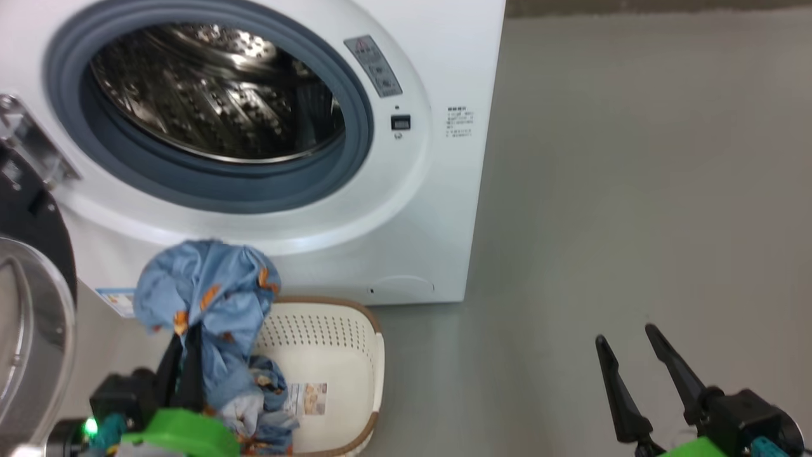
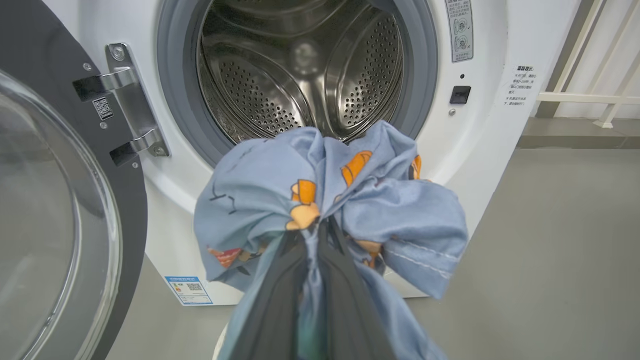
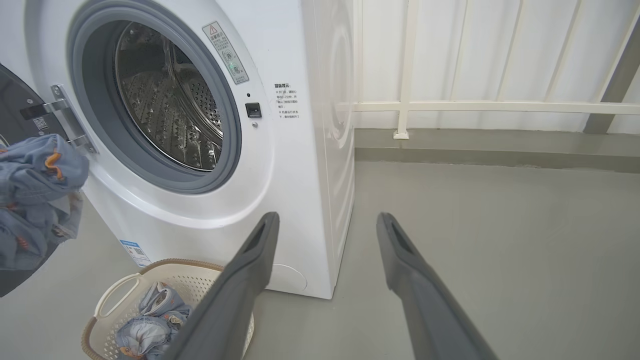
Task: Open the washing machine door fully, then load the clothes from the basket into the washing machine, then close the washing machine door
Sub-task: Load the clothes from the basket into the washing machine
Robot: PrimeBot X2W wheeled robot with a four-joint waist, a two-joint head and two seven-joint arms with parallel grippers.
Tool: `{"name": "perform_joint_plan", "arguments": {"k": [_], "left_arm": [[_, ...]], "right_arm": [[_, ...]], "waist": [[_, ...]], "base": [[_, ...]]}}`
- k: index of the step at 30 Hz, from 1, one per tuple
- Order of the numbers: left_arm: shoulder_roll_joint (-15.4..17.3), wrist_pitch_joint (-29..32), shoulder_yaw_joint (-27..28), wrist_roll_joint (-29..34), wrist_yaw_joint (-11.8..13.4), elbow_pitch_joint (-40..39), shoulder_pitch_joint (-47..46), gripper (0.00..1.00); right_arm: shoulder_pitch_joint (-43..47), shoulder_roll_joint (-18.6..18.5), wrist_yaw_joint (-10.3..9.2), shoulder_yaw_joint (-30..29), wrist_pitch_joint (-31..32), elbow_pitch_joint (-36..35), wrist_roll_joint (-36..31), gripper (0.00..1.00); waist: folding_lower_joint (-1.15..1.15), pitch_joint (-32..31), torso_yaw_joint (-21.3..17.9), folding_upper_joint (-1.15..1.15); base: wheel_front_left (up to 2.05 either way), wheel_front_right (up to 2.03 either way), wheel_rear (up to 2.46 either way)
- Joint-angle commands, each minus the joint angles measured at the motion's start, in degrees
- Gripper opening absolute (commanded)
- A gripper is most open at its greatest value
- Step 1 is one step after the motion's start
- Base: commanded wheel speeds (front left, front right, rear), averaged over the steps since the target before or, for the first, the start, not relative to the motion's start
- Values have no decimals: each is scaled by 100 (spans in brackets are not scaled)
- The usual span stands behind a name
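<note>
The washing machine [image 1: 412, 209] stands with its steel drum [image 2: 300, 60] exposed. The washing machine door [image 2: 50, 225] is swung wide open to the left. My left gripper [image 2: 320, 225] is shut on a bunch of the clothes [image 2: 325, 200], light blue with orange figures, held up in front of the drum mouth and above the basket [image 1: 317, 324]. The cloth trails down into the basket, where more clothes [image 3: 150, 325] lie. My right gripper [image 1: 625, 334] is open and holds nothing, low at the right over the floor, apart from the machine.
Grey floor [image 1: 634, 190] spreads to the right of the machine. A white railing [image 3: 475, 106] runs along a low kerb behind. The door's metal hinge [image 2: 125, 100] juts out left of the drum opening. A blue label sticker [image 2: 189, 290] sits low on the machine's front.
</note>
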Motion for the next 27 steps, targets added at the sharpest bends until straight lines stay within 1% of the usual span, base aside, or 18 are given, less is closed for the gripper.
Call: {"name": "perform_joint_plan", "arguments": {"k": [1,7,11,15,18,22,26,27], "left_arm": [[61,-96,227,-63,-52,56,-475,0],[61,-42,295,-256,-238,896,-1422,0],[134,-33,379,-359,-364,1514,-2180,0],[223,83,449,-507,-558,2165,-2997,0],[340,233,501,-613,-714,2645,-3625,0],[589,597,509,-671,-858,3163,-4432,0],[920,1128,471,-683,-968,3457,-5182,0],[920,1128,471,-683,-968,3457,-5182,0]], "right_arm": [[-325,-43,50,187,2,-197,-33,100],[-634,-68,50,256,-23,-258,-22,100],[-906,-131,50,321,-114,-229,20,100],[-1161,-152,50,382,-240,-146,75,100],[-1356,-148,50,459,-337,-57,115,100],[-1607,-136,50,559,-471,69,205,100],[-1849,-124,50,671,-584,217,277,100],[-1849,-124,50,671,-584,217,277,100]], "waist": [[0,356,-80,0],[0,1021,-269,0],[0,1490,-461,0],[0,1925,-645,0],[0,2232,-795,0],[0,2618,-1006,0],[0,2979,-1225,0],[0,2979,-1225,0]], "base": [[0,0,0],[0,0,0],[0,0,0],[0,0,0],[0,0,0],[0,0,0],[0,0,0],[0,0,0]]}}
